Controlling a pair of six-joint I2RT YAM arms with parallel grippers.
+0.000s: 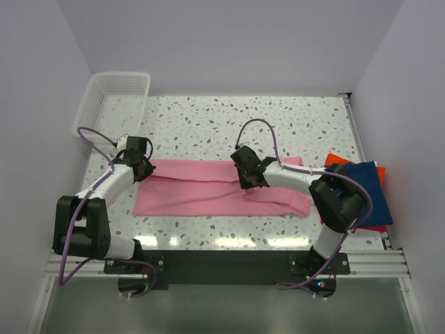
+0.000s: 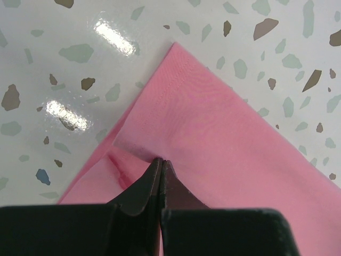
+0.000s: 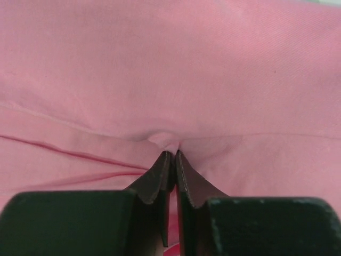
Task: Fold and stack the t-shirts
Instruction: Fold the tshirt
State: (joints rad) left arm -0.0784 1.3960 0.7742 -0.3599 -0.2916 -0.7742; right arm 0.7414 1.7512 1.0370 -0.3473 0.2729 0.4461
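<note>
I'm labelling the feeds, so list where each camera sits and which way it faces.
Top external: above and behind the arm bases, looking down at the table; both arms show whole, reaching onto the pink t-shirt.
Left wrist: on the left arm, looking down past the closed left hand at the shirt's corner.
Right wrist: on the right arm, looking past the right hand, which pinches a pucker of cloth.
Shared: all three show the pink t-shirt.
</note>
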